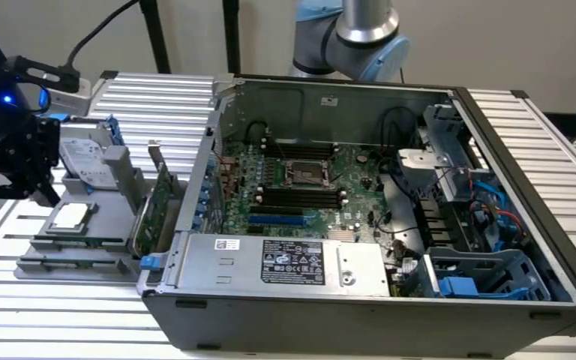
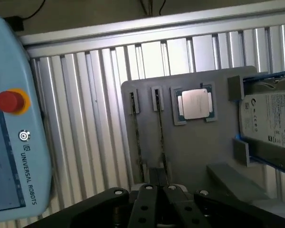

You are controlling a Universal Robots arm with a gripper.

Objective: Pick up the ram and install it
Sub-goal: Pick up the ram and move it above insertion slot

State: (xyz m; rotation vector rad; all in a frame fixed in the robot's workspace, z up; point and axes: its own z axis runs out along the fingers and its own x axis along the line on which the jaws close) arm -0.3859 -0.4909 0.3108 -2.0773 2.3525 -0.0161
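End effector (image 2: 160, 187) hovers over the ram (image 2: 160, 133) in the gray holder (image 2: 194, 152); opening indeterminate. Lateral misalignment could strike the neighbouring stick (image 2: 137, 137).

The arm (image 1: 363, 34) is standing at twelve o'clock in the exterior view, showing a grey-and-blue joint. The black gripper (image 1: 36, 187) is hanging at nine o'clock, pointing downward, with a blue light glowing on the wrist above it. Its fingers (image 2: 147, 204) are sitting pressed together, gripping nothing.
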